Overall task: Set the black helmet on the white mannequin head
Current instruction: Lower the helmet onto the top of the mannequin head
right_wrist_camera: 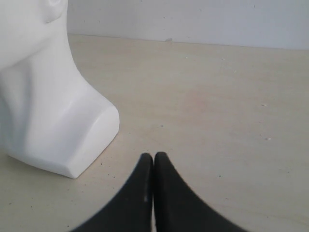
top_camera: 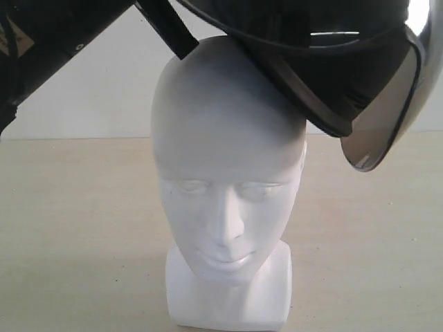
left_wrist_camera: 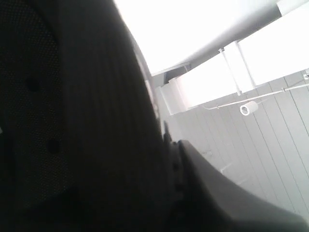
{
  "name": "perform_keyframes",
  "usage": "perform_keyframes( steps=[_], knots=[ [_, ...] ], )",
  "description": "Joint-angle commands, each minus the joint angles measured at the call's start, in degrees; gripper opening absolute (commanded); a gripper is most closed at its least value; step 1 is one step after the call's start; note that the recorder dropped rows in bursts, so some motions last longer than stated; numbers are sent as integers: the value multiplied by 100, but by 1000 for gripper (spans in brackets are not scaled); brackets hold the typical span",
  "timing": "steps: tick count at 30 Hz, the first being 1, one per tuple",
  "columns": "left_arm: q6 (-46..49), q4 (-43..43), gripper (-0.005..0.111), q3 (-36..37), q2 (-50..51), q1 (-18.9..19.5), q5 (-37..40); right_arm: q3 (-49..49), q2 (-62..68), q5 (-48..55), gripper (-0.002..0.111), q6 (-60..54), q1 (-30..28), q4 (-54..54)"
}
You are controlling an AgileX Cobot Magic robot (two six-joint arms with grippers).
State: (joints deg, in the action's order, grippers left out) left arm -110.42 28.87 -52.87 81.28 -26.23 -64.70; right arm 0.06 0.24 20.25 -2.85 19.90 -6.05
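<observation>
Left gripper [left_wrist_camera: 171,159] clamps the helmet [top_camera: 311,62], tilted over the head [top_camera: 221,138]; right gripper [right_wrist_camera: 153,164] sits shut, empty; lowered this askew, its edge could catch and topple the head.

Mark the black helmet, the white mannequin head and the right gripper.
black helmet [top_camera: 332,69], exterior view, dark underside
white mannequin head [top_camera: 225,138], exterior view, forehead
right gripper [right_wrist_camera: 153,157], right wrist view, between shut fingertips
</observation>
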Motion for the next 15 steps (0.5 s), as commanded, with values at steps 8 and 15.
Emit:
perform_keyframes(
  steps=[8,15],
  knots=[
    [-53,-26,4,-48,-319,50,-526,-6,-24,-28,0,-15,12,43],
    [-148,-170,4,266,-319,63,-526,-6,-24,-28,0,-15,12,43]
  ],
)
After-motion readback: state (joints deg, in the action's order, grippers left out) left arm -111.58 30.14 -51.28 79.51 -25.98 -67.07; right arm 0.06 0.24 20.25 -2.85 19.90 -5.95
